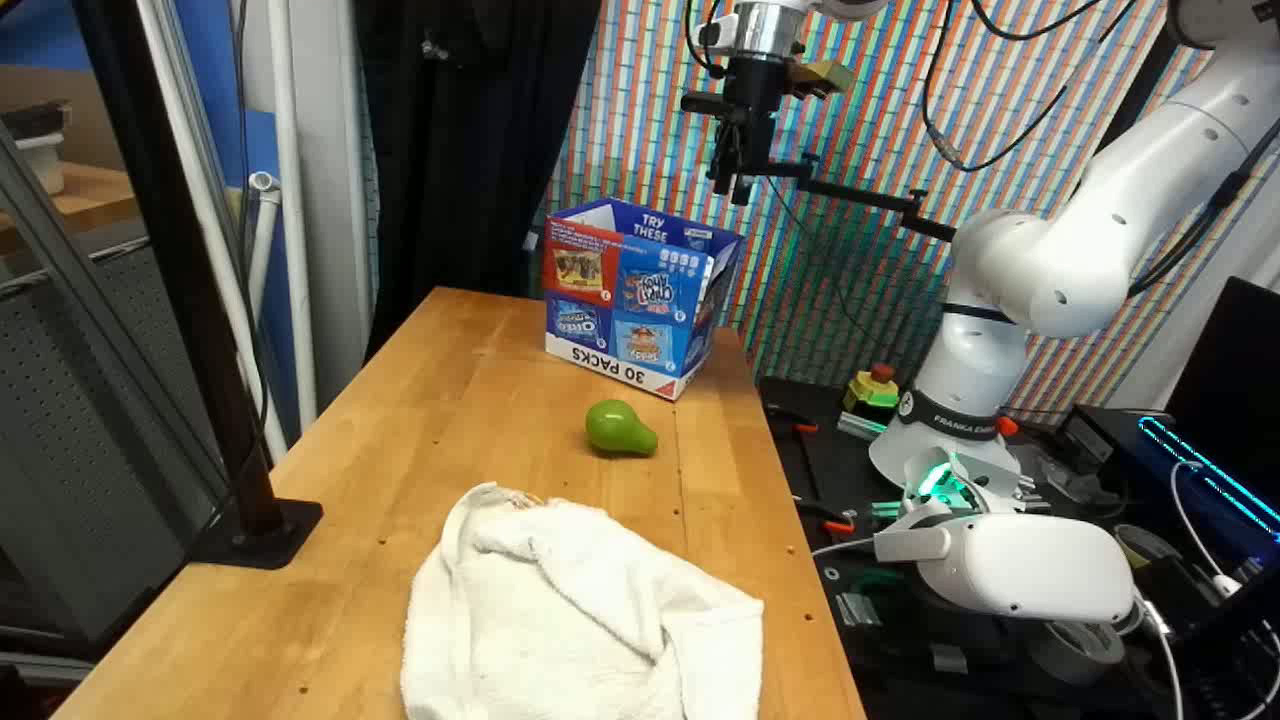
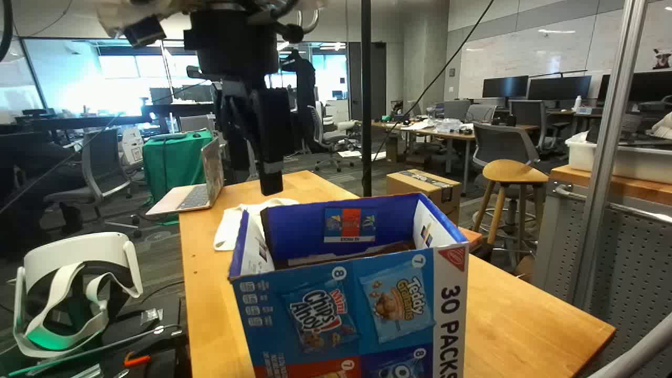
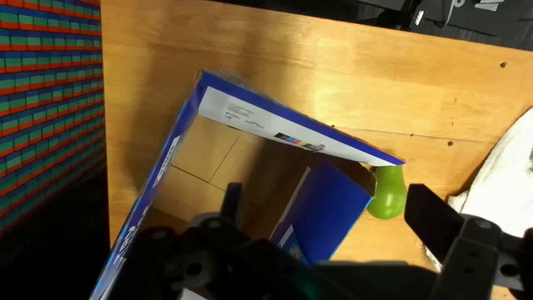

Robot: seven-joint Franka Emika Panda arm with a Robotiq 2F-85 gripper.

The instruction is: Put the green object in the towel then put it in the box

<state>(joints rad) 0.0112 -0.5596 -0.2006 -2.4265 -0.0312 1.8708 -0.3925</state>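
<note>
Table (image 1: 480,390), wooden: one. Robot arm (image 1: 1050,270), white: one, beside the table's long edge. Box (image 1: 625,305), blue, printed: one, open-topped, standing on the table. Towel (image 1: 590,620), off-white, rumpled: one, spread on the table. Gripper (image 3: 329,204): one, two fingers wide apart, above the table. Green object (image 1: 615,428), pear-shaped: one, on its side between box and towel, apart from both; long axis across the table, narrow end toward the arm's side.
</note>
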